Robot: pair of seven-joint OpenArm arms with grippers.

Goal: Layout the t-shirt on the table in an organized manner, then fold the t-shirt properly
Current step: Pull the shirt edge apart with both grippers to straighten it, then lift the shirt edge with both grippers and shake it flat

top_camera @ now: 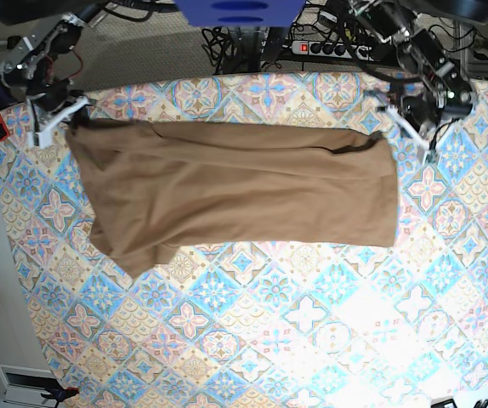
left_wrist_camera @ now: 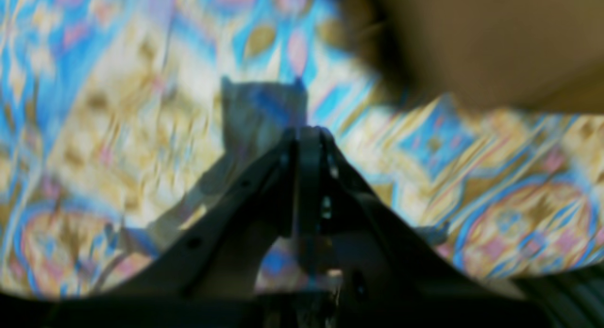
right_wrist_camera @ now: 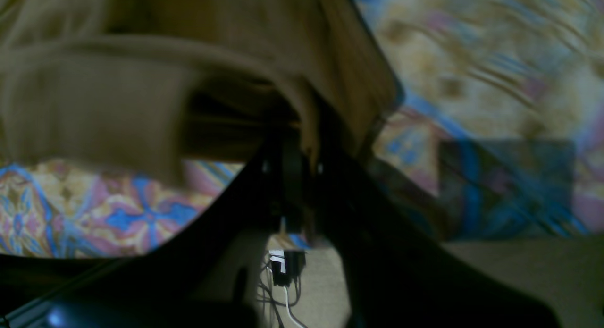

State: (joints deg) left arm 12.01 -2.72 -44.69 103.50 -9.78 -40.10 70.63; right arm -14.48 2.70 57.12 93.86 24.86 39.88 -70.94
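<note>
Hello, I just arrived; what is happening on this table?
A two-armed robot is busy with a brown t-shirt on the patterned tablecloth. Its right claw is shut on a bit of the cloth, while the left claw is closed on nothing, beside the shirt. The shirt lies spread but creased, not yet folded properly.

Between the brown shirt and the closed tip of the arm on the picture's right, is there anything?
Only the patterned cloth, partly shadowed, between the shirt and the left end effector; the left wrist view shows it.
</note>
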